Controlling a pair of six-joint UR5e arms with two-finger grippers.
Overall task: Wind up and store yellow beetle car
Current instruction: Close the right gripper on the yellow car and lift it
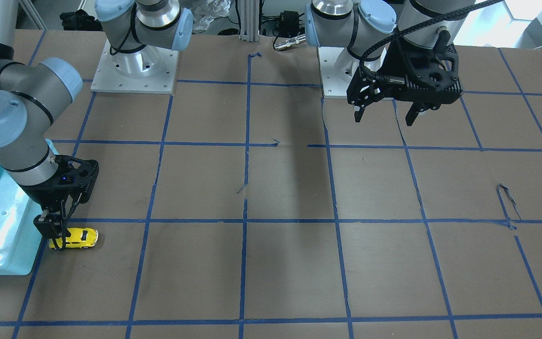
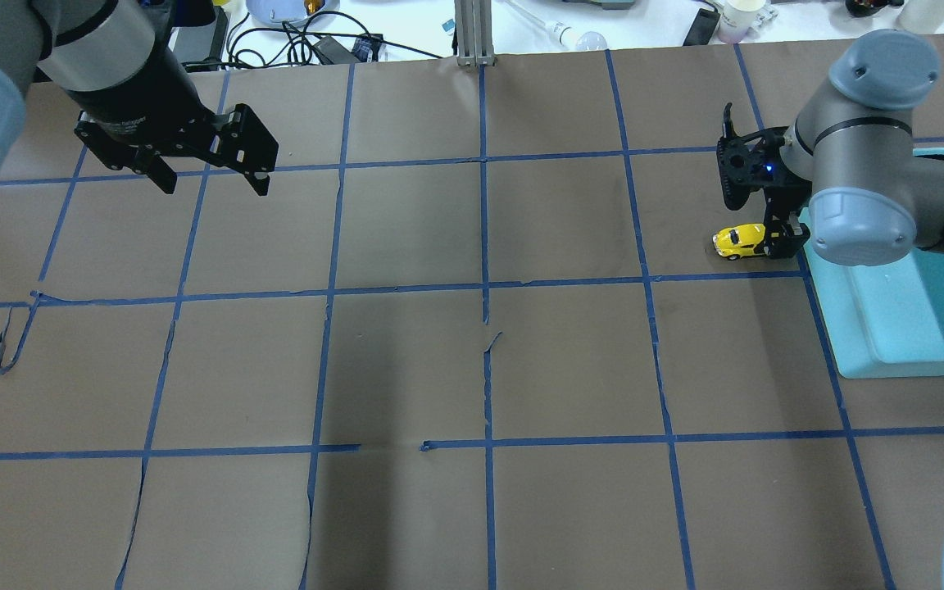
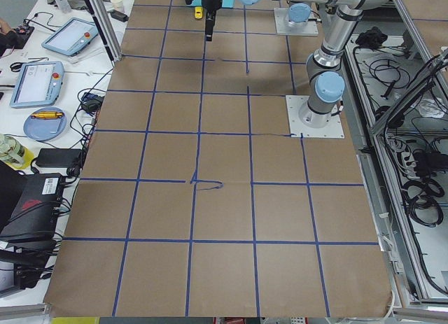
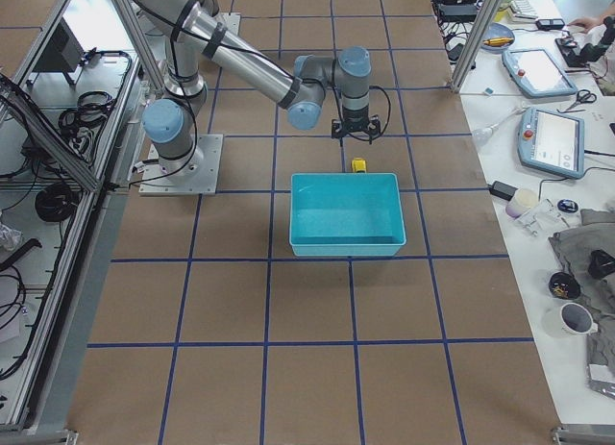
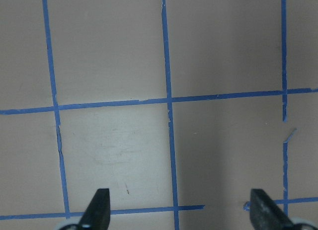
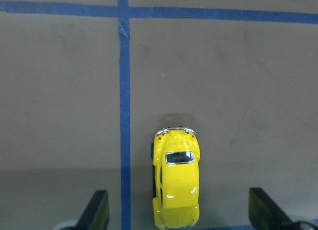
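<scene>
Yellow beetle car [image 6: 175, 190]: on its wheels on the brown-paper table top [image 1: 290, 273], uncaught by either gripper. It lies just right of a blue tape line [image 6: 124, 140] and parallel to it in the right wrist view. The end with the silver bumper and small red lights points away from the wrist.

Position on table: robot's right side, just beside the long side wall of the teal bin [image 2: 890, 360] near its middle. No strip of paper shows between car and bin (right side view). The car is outside the bin.

Right gripper [image 1: 57, 231]: held above the car, pointing at the table. Jaws spread wide, one finger [image 6: 97, 210] above each flank of the car's near end. Clear gaps on both sides, no contact. In the overhead view the fingers cover the end of the car nearest the bin.

Left gripper [image 2: 215, 187]: well apart from the car, on the robot's left side, held up off the table. Jaws wide open, nothing between them. Its wrist view shows only bare paper and tape lines.

Paper cover: torn or lifted along several tape lines, with one loose curl of tape [image 2: 17, 336] on the left side.
</scene>
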